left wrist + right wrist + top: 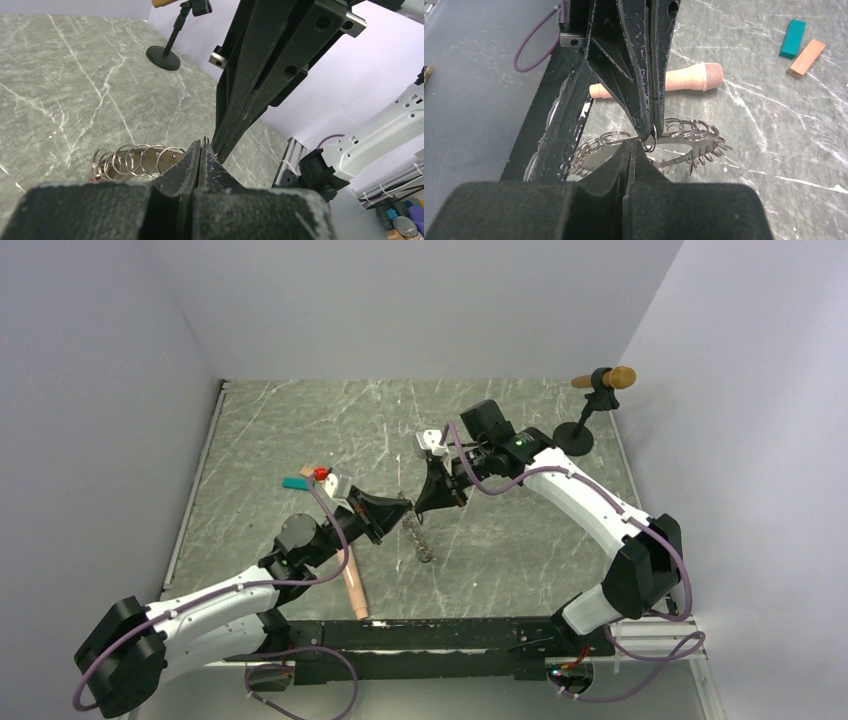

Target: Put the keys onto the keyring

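Looks like the robot's at the prep step: getting the floppy dark grey metal keyring (pixel 689 129) held so a key can go on. The left jaws are pinched fully shut on one small link at its end. The rest of the loop hangs in the air well above the green marbled tabletop (pixel 774 125). The right jaws are closed too, tips right against that same link, but can't tell if they've really got it. No key at the jaws. A small wooden block sits well apart beside the teal rectangular block (pixel 295 483). The next move probably needs one arm holding steady while the other fetches a key.
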Robot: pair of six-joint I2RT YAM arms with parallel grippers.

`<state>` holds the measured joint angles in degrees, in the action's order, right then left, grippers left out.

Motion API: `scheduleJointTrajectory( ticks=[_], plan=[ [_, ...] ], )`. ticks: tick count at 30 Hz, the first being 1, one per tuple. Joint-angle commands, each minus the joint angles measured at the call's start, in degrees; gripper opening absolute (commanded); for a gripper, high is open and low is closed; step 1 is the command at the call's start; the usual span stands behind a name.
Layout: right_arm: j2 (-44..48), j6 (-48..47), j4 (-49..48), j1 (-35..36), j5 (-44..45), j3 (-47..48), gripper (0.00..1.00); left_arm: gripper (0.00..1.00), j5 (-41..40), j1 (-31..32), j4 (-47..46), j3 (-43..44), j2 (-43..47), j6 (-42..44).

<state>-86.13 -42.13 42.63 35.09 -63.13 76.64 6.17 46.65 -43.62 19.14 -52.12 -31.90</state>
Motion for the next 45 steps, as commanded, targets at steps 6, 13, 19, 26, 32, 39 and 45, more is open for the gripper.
scheduleJointTrajectory(
  ticks=[6,13,19,26,32,39,45],
  plan=[
    [2.22,-3.78,5.68,0.61,-6.07,0.93,0.24,0.0,-2.17,-0.38,-14.8,-1.9,0.77,1.54],
    [3.38,-10.87,13.58,-1.96,-10.38,3.72,0.31,0.0,2.04,-0.83,-16.11,-2.77,1.31,6.21],
    [4.71,-8.13,11.19,-5.8,-12.54,3.43,0.35,0.0,10.26,-2.49,-18.3,-2.73,0.49,8.91],
    [4.64,7.78,-3.9,-5.84,-10.66,-1.64,0.35,0.0,20.03,-3.37,-27.54,-1.47,-5.09,6.6],
    [4.99,10.0,-6.17,-5.76,-10.67,-2.61,0.29,0.0,22.59,-3.38,-32.93,-0.57,-8.96,4.73],
    [4.69,9.36,-5.88,-5.35,-11.03,-3.16,0.26,0.0,21.55,-3.41,-31.78,-0.39,-8.41,5.14],
    [4.41,8.0,-4.67,-4.77,-11.68,-2.82,0.26,0.0,20.62,-3.41,-31.23,-0.74,-7.98,5.18]
  ],
)
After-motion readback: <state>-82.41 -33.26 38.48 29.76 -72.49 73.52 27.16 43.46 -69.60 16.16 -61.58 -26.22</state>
